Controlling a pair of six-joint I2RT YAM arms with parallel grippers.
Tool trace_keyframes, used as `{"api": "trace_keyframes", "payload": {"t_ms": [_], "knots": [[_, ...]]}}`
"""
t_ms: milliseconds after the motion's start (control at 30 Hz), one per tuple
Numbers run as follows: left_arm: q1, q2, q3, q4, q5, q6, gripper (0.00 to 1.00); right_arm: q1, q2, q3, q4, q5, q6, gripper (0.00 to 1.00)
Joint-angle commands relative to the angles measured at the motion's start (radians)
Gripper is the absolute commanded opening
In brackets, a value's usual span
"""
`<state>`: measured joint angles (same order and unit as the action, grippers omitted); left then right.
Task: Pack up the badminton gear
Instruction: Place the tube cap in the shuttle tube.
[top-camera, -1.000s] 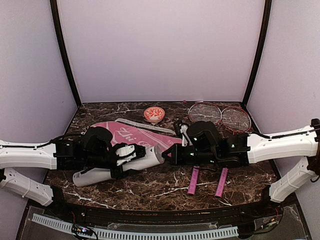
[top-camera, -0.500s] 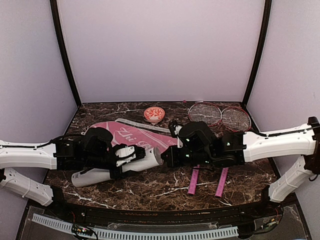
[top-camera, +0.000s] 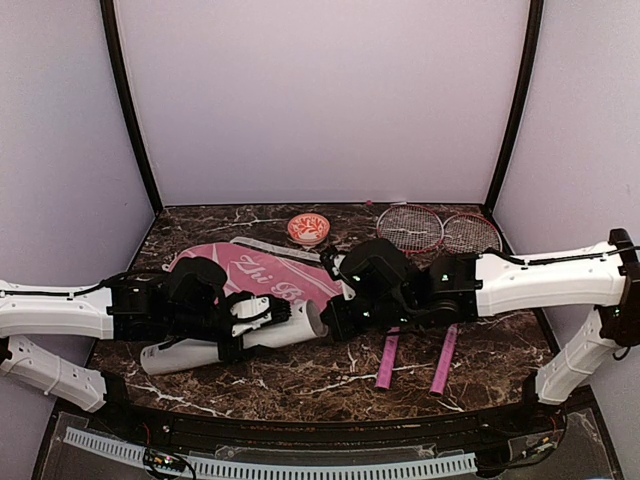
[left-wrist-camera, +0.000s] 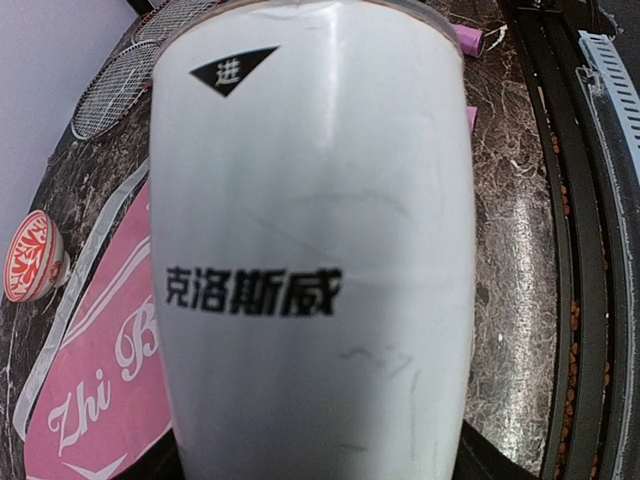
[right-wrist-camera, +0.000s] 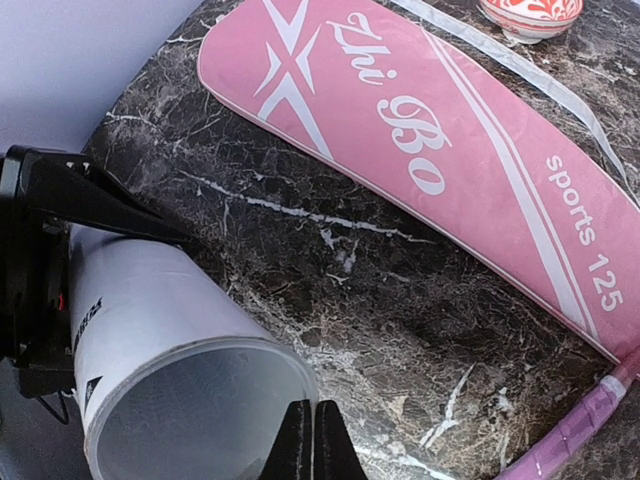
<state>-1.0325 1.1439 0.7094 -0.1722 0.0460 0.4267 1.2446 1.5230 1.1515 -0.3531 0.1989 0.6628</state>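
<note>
**Long white tube (top-camera: 185, 352) clasped by the left gripper (top-camera: 262, 318), mouth towards the right gripper (right-wrist-camera: 312, 440)**

In the top view the tube lies at lower centre-left, its long axis rising from lower left to an open mouth at centre, with the left gripper's wide-spread fingers around it. Only the right wrist view looks into that mouth. There the right gripper is pinched tight at the rim, and the tube's inside is too hazy to read. The left wrist view is filled by the tube's printed wall.

Both my arms reach inward, low and level. My left gripper (top-camera: 262, 316) clasps the white tube (top-camera: 185, 352), jaws wide. Right gripper (top-camera: 330, 320) fully closed.
</note>
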Motion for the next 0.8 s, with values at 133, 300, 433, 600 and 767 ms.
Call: {"api": "trace_keyframes", "payload": {"t_ms": [133, 300, 433, 600, 767], "knots": [[-0.003, -0.028, 0.010, 0.088, 0.009, -0.003, 0.71, 0.057, 0.062, 0.085, -0.045, -0.074, -0.079, 0.00], [-0.003, -0.026, 0.010, 0.087, 0.015, -0.003, 0.71, 0.075, 0.129, 0.133, -0.087, -0.062, -0.089, 0.00], [-0.003, -0.026, 0.010, 0.087, 0.016, -0.003, 0.72, 0.080, 0.147, 0.147, -0.093, -0.066, -0.091, 0.00], [-0.003, -0.026, 0.010, 0.089, 0.019, -0.005, 0.72, 0.081, 0.161, 0.152, -0.076, -0.077, -0.078, 0.00], [-0.003, -0.024, 0.010, 0.087, 0.021, -0.006, 0.71, 0.081, 0.153, 0.133, -0.050, -0.069, -0.049, 0.00]]}}
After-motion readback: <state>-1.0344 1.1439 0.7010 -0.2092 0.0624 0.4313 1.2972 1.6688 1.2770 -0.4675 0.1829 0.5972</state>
